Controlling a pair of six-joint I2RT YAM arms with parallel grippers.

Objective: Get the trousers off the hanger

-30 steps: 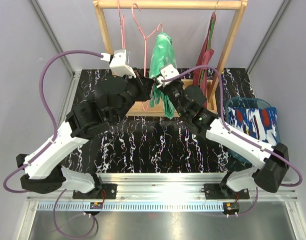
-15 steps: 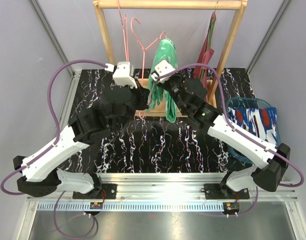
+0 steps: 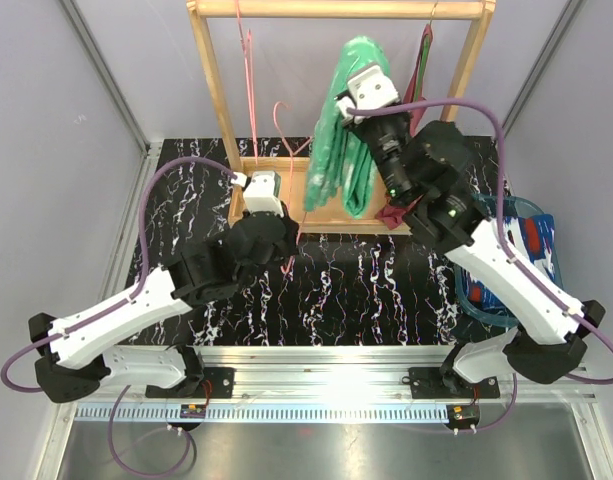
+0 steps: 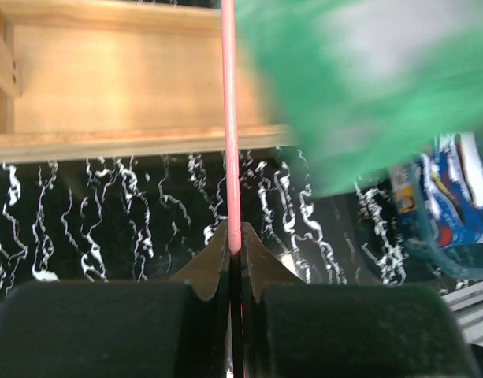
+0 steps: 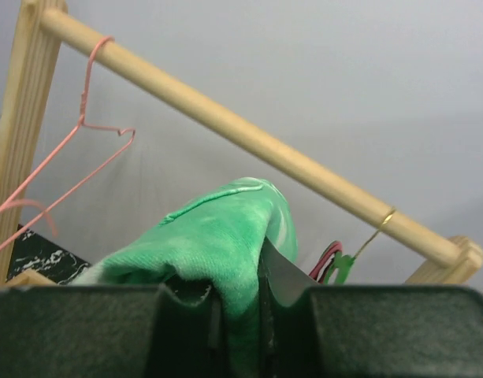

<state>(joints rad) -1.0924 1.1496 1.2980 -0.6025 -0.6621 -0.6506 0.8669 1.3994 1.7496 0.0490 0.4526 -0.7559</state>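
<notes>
Low and left of centre in the overhead frame, the left jaws are pressed together on the thin wire of a pink hanger [image 4: 229, 118]. The hanger stands upright in front of the wooden rack [image 3: 211, 90]. At top centre, the right jaws pinch a fold of the green trousers [image 3: 336, 150], high up by the rack's rail. The cloth drapes down below and to the left of those jaws, just right of the pink hanger. At the right edge of the desk [image 3: 336, 290], the blue trousers [image 3: 531, 240] lie in a bin [image 3: 486, 203].
</notes>
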